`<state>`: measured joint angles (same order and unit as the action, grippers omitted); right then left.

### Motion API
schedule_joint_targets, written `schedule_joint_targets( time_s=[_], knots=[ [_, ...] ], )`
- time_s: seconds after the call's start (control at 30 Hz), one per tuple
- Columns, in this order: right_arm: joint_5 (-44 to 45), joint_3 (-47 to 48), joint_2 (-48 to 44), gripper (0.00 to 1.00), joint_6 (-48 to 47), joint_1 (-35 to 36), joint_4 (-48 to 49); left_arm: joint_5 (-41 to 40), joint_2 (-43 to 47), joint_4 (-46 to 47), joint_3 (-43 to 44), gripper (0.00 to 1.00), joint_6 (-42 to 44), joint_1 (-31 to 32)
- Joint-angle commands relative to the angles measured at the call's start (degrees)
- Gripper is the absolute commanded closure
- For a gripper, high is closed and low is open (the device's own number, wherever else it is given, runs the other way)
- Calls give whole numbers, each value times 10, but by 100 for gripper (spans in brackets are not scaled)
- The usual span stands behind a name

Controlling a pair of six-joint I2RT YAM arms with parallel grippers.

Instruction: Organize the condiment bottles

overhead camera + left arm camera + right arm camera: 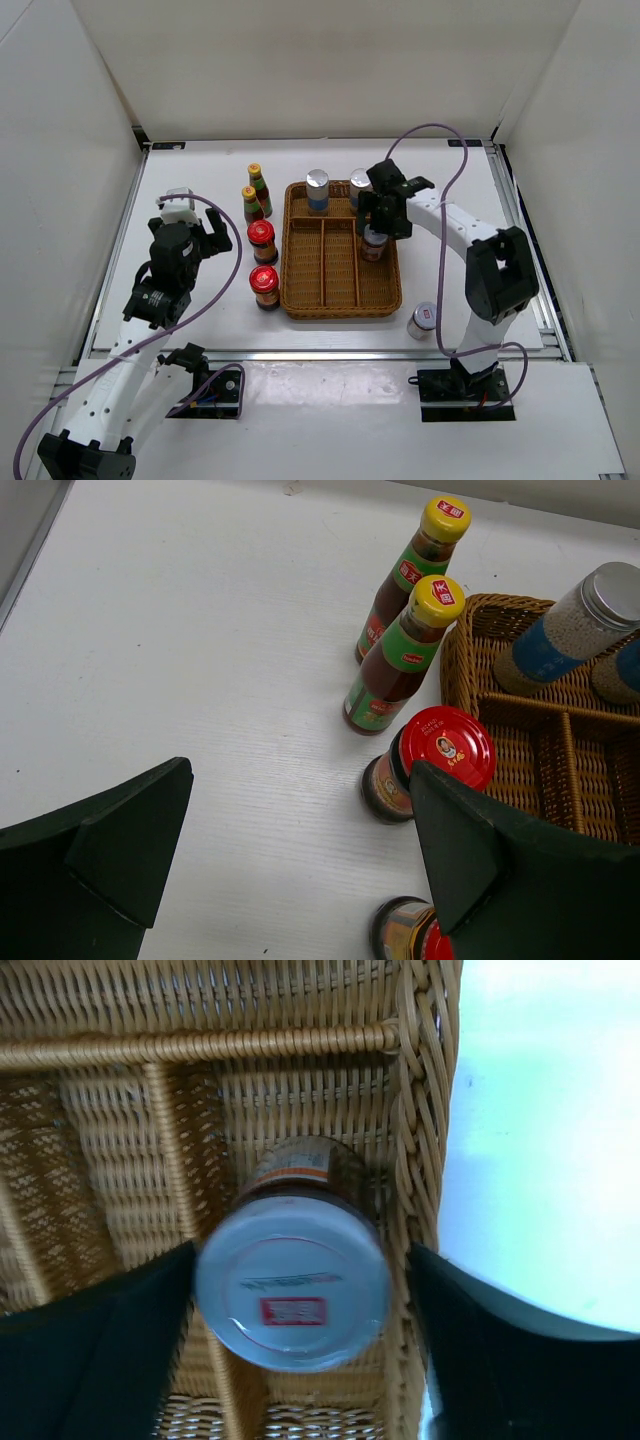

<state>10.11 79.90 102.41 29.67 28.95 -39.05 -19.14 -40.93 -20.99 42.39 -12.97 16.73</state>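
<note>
My left pincer [300,780] gapes wide and empty, two yellow-capped sauce bottles [398,655] ahead-right, two red-lidded jars [440,750] close on its right, two silver-capped bottles [565,625] beyond in the wicker tray [460,670], while my right pincer [300,1295] straddles, unclamped, one of two white-lidded jars [285,1260], its red lid label unreadable.

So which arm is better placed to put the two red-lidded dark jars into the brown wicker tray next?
Left, likely. The open left gripper hovers beside the red-lidded dark jars, left of the brown wicker divided tray. The right gripper is occupied, straddling a short white-lidded jar in the tray's right compartment.
</note>
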Motion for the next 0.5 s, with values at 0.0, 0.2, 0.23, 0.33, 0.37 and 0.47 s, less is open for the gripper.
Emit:
schedule_joint_targets(
  time_s=[0.0,0.2,0.23,0.33,0.37,0.47],
  knots=[
    [9,42,-18,0,-20,-8,-22,-6,8,-1,15,0,-1,3],
    [67,5,-147,0,-42,-8,-96,-6,8,-1,15,0,-1,3],
    [72,-7,-169,0,-42,-8,-105,-6,8,-1,15,0,-1,3],
    [72,-70,-247,0,-3,-19,-149,-1,8,-1,15,0,-7,3],
    [72,-90,-266,0,8,-19,-158,-1,8,-1,15,0,-7,3],
    [41,-175,-336,0,65,-45,-193,-1,14,-1,15,0,-7,3]
  ],
)
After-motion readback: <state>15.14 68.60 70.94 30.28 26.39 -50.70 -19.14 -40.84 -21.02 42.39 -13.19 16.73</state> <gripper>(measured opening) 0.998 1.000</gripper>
